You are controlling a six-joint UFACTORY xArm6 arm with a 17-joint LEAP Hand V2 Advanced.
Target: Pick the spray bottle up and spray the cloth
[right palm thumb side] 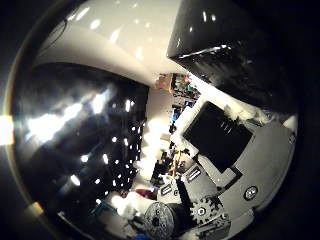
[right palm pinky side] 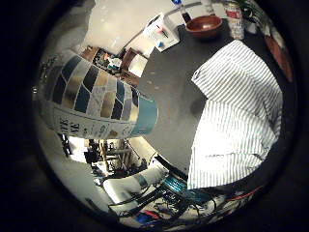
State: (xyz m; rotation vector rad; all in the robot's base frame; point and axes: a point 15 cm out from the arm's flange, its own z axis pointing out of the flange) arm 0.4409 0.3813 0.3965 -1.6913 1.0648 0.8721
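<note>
The spray bottle (right palm pinky side: 91,99) lies close against my palm. Its body carries a pattern of blue, gold and white tiles, with a teal band at the end that points out over the table. A white cloth with thin grey stripes (right palm pinky side: 236,116) lies rumpled on the dark table (right palm pinky side: 169,82), beyond the bottle's teal end and well apart from it. My right hand (right palm thumb side: 225,150) shows as black and white finger parts with gears, curled in beside a dark glossy surface (right palm thumb side: 75,145) that sits very near the palm. The bottle's spray head is out of sight.
At the table's far end stand a red-brown bowl (right palm pinky side: 204,25) and a can (right palm pinky side: 235,20), with a white object beside them. The white arm (right palm pinky side: 130,183) shows below the bottle. Shelves and room clutter lie beyond the table edge.
</note>
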